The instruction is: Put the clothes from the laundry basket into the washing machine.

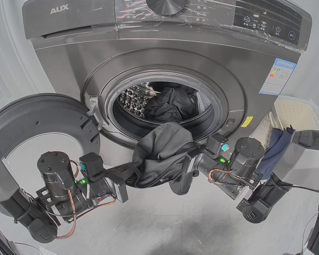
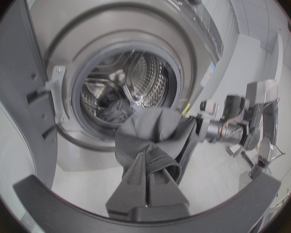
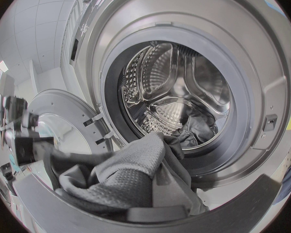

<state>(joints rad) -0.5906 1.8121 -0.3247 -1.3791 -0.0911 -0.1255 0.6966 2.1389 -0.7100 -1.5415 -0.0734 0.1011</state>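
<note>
A grey garment (image 1: 163, 149) hangs stretched between my two grippers, right in front of the lower rim of the washing machine's (image 1: 166, 54) open drum. My left gripper (image 1: 131, 172) is shut on its left end; the closed fingertips (image 2: 142, 165) pinch a fold of the grey garment (image 2: 155, 130). My right gripper (image 1: 190, 158) holds the right end, and the grey garment (image 3: 129, 175) drapes over its fingers. A dark garment (image 1: 170, 105) lies inside the drum. The cream laundry basket (image 1: 297, 114) stands at the right with a blue garment (image 1: 276, 147) hanging over its edge.
The round machine door (image 1: 35, 124) stands swung open at the left, close beside my left arm. Bare grey floor (image 1: 166, 220) lies below the grippers. The basket is tucked against the machine's right side, behind my right arm.
</note>
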